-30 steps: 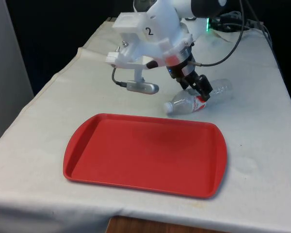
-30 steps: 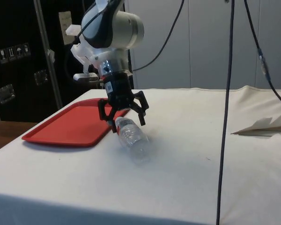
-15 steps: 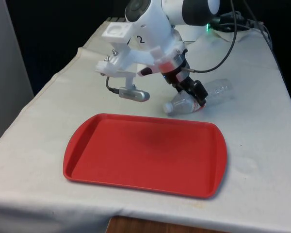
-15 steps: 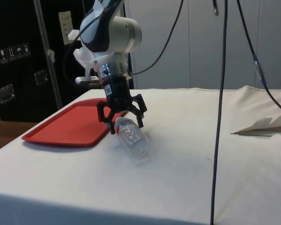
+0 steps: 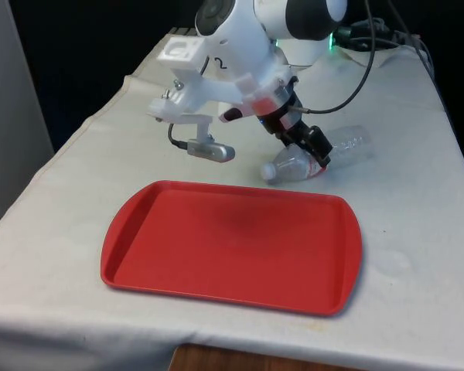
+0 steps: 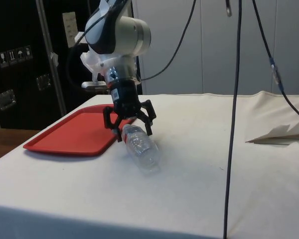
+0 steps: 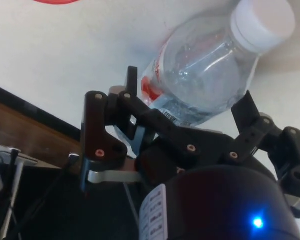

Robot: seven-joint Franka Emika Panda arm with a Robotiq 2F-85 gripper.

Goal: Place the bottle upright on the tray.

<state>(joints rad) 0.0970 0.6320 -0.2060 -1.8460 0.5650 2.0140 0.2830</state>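
Bottle (image 5: 315, 156) lies on its side on the white cloth, just beyond the far right corner of the red tray (image 5: 232, 246), white cap toward the tray. Step in hand looks like the grasp: gripper (image 6: 129, 125) is down over the bottle near its neck end, fingers spread w/ one on each side, not yet clamped (wrist view shows the clear body sitting between the black fingers (image 7: 248, 114)). Next move, I'd judge, calls for closing firmly on the body, lifting, turning it cap-up, then carrying it over the tray. Label: a red and white band (image 7: 155, 87) round the bottle, w/ print too small to read.
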